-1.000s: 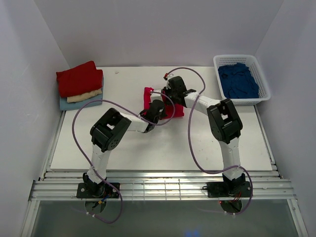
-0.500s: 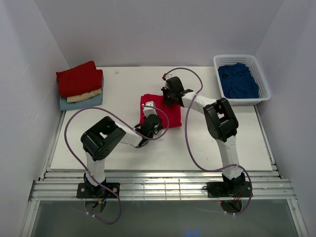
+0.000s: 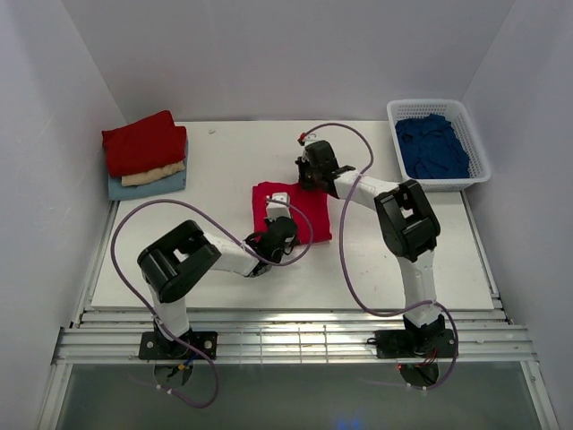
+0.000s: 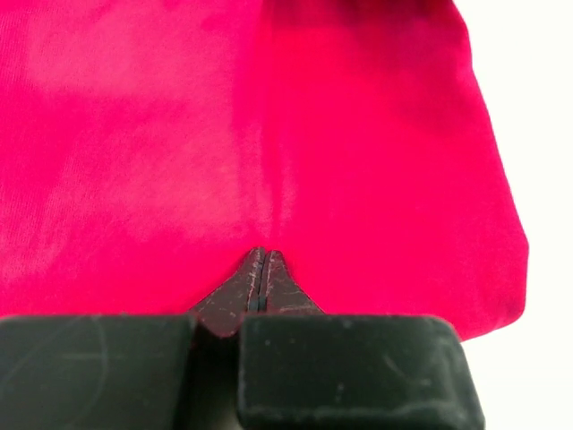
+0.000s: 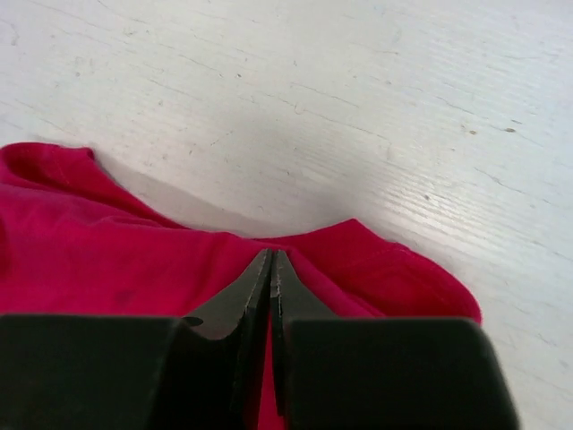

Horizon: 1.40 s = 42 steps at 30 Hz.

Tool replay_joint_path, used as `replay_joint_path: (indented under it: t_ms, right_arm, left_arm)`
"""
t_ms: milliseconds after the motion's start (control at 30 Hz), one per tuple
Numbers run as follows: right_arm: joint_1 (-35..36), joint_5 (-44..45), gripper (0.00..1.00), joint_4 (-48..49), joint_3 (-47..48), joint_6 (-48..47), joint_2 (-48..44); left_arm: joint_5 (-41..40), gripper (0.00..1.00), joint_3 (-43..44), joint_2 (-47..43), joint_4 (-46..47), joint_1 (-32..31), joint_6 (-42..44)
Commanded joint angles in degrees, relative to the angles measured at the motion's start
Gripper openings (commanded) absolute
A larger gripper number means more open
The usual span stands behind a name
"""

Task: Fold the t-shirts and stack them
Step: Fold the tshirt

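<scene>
ok so the red shirt (image 3: 309,210) lying mid-table (image 3: 224,161) is the one being worked, and I'll place everything off it. Way off to its far left is the stack (image 3: 141,148) of folded ones, a red on top of a cream and a pale blue, so that's where this one ends up. At the near edge of the red shirt the left pincer (image 4: 260,273) is closed right up with its tips down on the cloth; I honestly can't tell if it has a bit of fabric nipped or is just resting there. At the far edge the right pincer (image 5: 270,269) is closed too, and the cloth peaks up into its tips, so I'd say it's holding that edge. Far right of the shirt is the basket (image 3: 394,109) with the blue shirts (image 3: 431,148) waiting. My read: the fold is basically laid down. To do it well I'd lower both edges flat, let go without tugging sideways, and check the near right corner, which looks a bit rounded and loose. Square it before carrying it to the stack, or it'll slump.
</scene>
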Motion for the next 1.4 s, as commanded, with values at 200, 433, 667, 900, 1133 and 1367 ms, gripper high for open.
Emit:
replay_joint_path:
  t_ms: [200,433,667,900,1133,1367]
  right_arm:
    - [-0.26,0.18,0.09,10.96,-12.71,-1.84,-25.77]
    - [0.26,-7.72,0.10,6.83,-22.11,0.09,-33.60]
    - [1.67,-7.38,0.08,3.57,-28.01,1.15,-32.39]
    - [1.76,-5.27,0.08,2.51,-29.07,1.68,-26.49]
    - [2.46,-3.26,0.08,-1.18,-28.71,3.78,-21.48]
    - [3.17,-0.79,0.08,-3.20,-29.15,5.37,-18.93]
  left_arm:
    - [-5.86,0.07,11.70,-15.00,-13.28,-0.96,18.33]
    - [-11.73,0.54,4.95,-23.88,-20.13,-0.70,15.88]
    - [-3.88,0.62,-1.28,-27.57,-28.76,5.18,7.35]
    - [6.95,0.75,-5.70,-29.96,-23.14,13.09,9.01]
    - [18.90,0.80,-4.91,-23.98,-23.31,19.78,8.31]
    - [26.55,0.95,-7.02,-20.46,-20.94,23.64,6.47]
